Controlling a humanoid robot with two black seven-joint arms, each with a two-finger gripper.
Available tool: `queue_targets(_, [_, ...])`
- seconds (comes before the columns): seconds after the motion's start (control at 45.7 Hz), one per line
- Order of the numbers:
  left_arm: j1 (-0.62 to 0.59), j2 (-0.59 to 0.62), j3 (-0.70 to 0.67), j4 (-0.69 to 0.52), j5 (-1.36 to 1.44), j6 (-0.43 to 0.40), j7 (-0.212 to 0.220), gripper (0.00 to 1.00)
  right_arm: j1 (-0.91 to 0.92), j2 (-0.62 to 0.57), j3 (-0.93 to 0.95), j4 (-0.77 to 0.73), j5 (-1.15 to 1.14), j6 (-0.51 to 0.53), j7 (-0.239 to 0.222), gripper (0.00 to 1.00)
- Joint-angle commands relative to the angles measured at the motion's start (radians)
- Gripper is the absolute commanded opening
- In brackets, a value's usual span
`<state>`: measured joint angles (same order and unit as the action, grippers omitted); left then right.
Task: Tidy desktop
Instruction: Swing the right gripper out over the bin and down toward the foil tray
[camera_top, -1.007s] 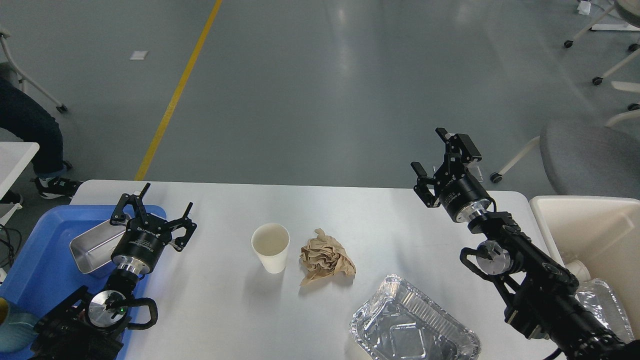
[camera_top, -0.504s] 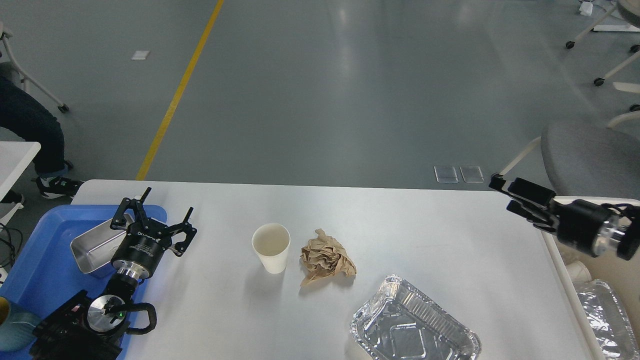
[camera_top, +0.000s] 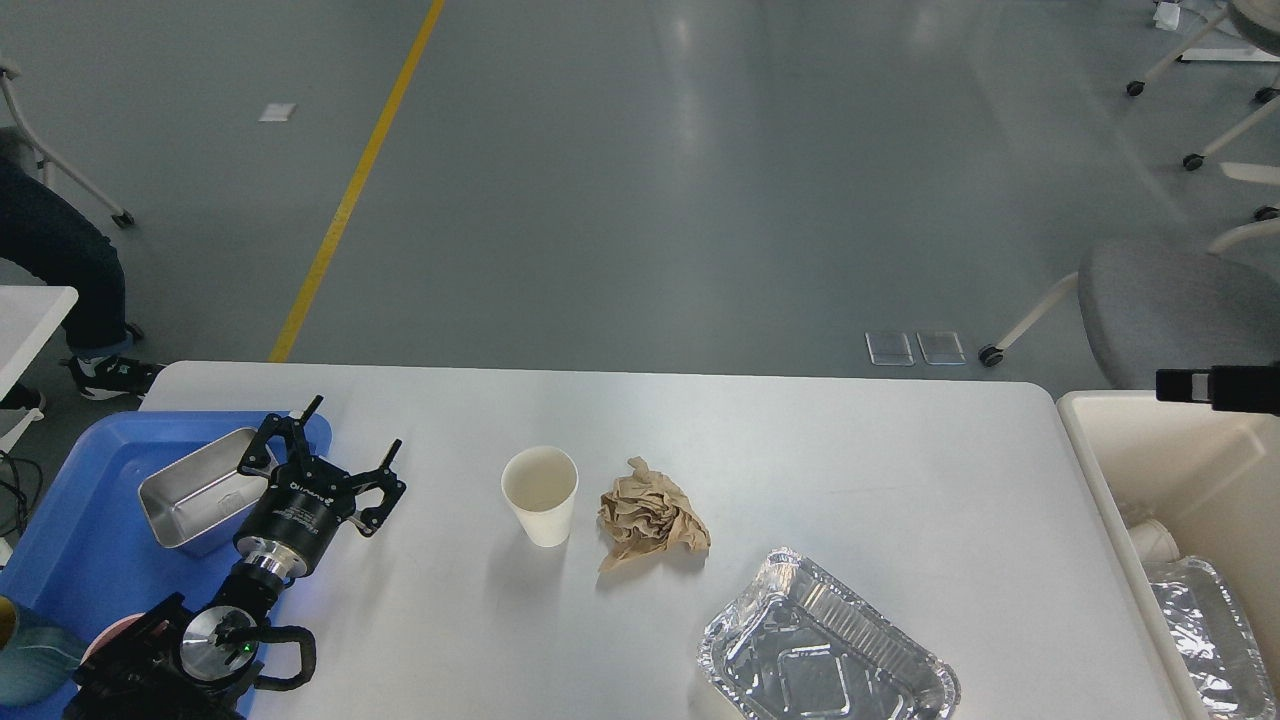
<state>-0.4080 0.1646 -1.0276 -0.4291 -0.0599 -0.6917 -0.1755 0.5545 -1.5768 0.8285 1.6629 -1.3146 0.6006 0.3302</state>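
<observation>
Setting: robotics lab or industrial test hall. Evidence: wide polished grey-green concrete floor (camera_top: 640, 180) with a painted yellow lane line (camera_top: 350, 190); grey-seated office chair on white wheeled legs (camera_top: 1170, 310); white caster-footed furniture frames (camera_top: 1215, 100) at far right; large white rounded-corner worktable (camera_top: 800, 450).

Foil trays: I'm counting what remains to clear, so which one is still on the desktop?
The foil tray at the desktop's near edge; the other foil tray lies inside the beige bin.
</observation>
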Motion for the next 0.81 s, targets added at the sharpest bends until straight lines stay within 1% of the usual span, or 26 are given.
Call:
queue_targets(0.0, [0.002,0.003,0.003,0.001,0.000,0.001,0.002,0.97,0.004,-0.017,0.001,0.001,-0.002,0.002,0.000,1.00])
queue_targets(0.197, [0.002,0.003,0.007,0.001,0.000,0.006,0.002,0.97,-0.007,-0.011,-0.002,0.000,-0.011,0.004,-0.007,1.00])
queue_targets(0.285, [0.003,0.003,0.009,0.000,0.002,0.009,0.004,0.97,-0.037,-0.011,-0.014,-0.002,-0.055,0.005,-0.013,1.00])
queue_targets(0.372, [0.002,0.004,0.009,0.001,0.021,0.015,0.004,0.97,-0.132,-0.002,-0.019,-0.003,-0.117,0.005,-0.019,1.00])
queue_targets(0.482, [0.002,0.006,0.009,0.000,0.037,0.018,0.002,0.97,-0.234,0.020,-0.020,-0.005,-0.130,0.002,-0.026,1.00])
queue_targets(0.613, [0.000,0.010,0.009,0.001,0.038,0.026,0.004,0.97,-0.363,0.047,-0.023,-0.003,-0.132,-0.005,-0.053,1.00])
queue_targets(0.788, [0.000,0.024,0.009,0.000,0.051,0.027,0.005,0.97,-0.456,0.113,-0.025,-0.003,-0.133,-0.002,-0.065,1.00])
